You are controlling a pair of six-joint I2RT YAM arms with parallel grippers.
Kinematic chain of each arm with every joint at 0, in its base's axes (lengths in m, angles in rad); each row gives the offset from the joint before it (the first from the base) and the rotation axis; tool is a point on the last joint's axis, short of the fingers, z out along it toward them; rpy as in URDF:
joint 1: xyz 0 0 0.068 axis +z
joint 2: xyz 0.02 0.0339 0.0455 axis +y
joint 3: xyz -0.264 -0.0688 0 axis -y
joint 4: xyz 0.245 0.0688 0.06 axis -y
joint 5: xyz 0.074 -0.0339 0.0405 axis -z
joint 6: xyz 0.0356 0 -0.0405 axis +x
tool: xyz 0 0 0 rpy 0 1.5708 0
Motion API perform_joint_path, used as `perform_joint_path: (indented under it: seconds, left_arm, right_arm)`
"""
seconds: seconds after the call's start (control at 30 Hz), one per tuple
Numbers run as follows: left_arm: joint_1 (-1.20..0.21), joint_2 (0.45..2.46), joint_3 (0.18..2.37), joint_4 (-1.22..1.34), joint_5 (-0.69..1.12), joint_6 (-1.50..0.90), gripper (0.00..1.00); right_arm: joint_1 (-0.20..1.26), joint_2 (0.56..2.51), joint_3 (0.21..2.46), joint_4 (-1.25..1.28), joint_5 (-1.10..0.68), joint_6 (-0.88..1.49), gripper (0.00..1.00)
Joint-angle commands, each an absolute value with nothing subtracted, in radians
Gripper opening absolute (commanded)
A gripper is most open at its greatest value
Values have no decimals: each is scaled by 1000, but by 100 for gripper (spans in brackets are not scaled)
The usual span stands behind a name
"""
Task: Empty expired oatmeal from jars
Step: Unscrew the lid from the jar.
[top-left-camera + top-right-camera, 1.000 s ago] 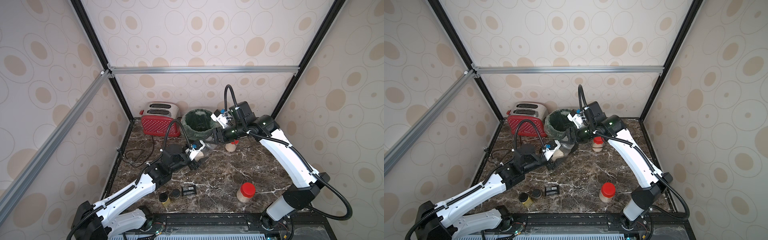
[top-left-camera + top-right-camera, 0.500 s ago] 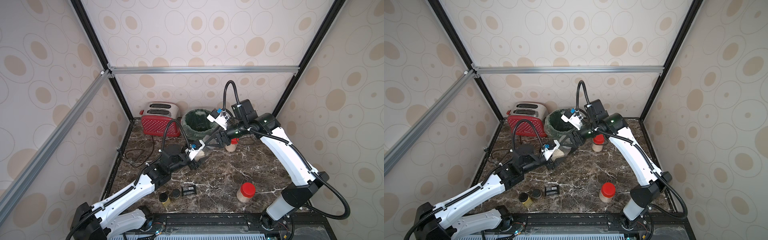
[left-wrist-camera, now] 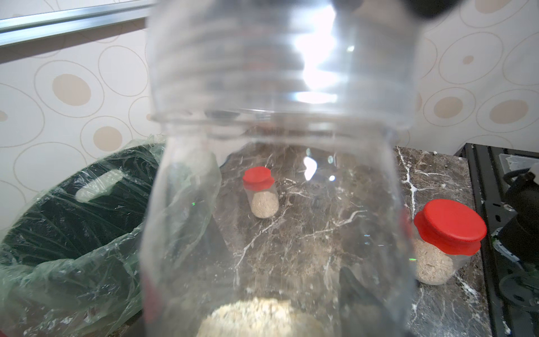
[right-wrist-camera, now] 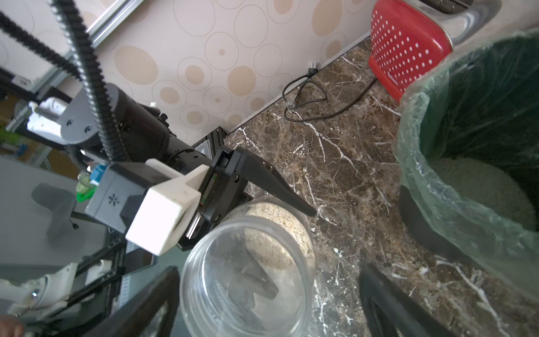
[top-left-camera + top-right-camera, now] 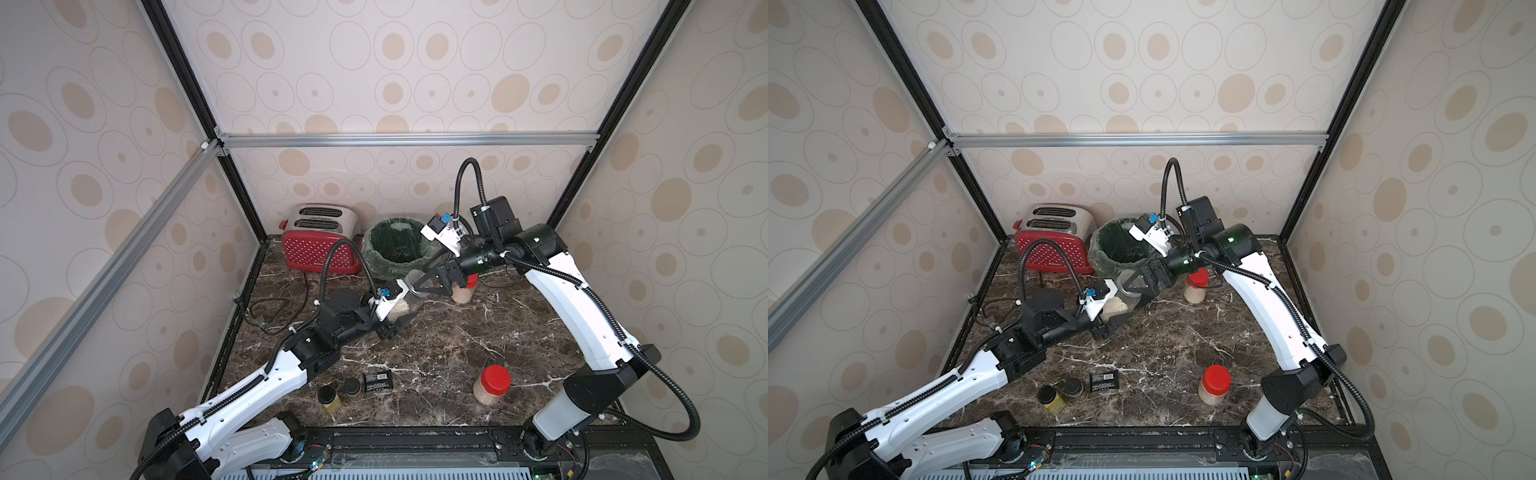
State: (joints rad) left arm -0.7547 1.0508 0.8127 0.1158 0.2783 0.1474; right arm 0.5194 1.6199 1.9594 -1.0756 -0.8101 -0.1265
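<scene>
While the left claw point(image 5: 397, 322) gripped the lidless jar point(image 5: 409, 297), its mouth leaned toward the right claw point(image 5: 430, 287), which stood open.

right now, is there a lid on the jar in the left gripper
No, the jar has an open, bare mouth in the right wrist view.

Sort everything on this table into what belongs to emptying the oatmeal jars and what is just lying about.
Belongs to the job: open jar, oatmeal, near red-lidded jar, far red-lidded jar, lined bin.

Lying about: red toaster, cord, yellow spice jar, dark spice jar, black packet.
</scene>
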Motion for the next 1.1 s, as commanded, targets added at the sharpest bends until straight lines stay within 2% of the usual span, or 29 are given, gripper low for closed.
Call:
perform_joint_path:
  seconds: [0.0,0.13,0.27,0.53,1.07]
  left_arm:
    - [-761,1037,819,166,273,156,65]
    - [-759,1039,816,181,264,158,65]
    - [-760,1048,812,192,264,161,65]
    - [-760,1086,827,208,296,158,65]
    - [-760,1071,828,189,292,160,65]
  right_arm:
    - [520,1557,1939,-1061,-738,53,99]
    - [520,1522,1941,-1073,-612,299,98]
    - [543,1518,1949,-1055,-565,413,96]
    - [622,1594,2057,-1128,-412,385,97]
    - [670,1635,2066,-1188,-411,345,92]
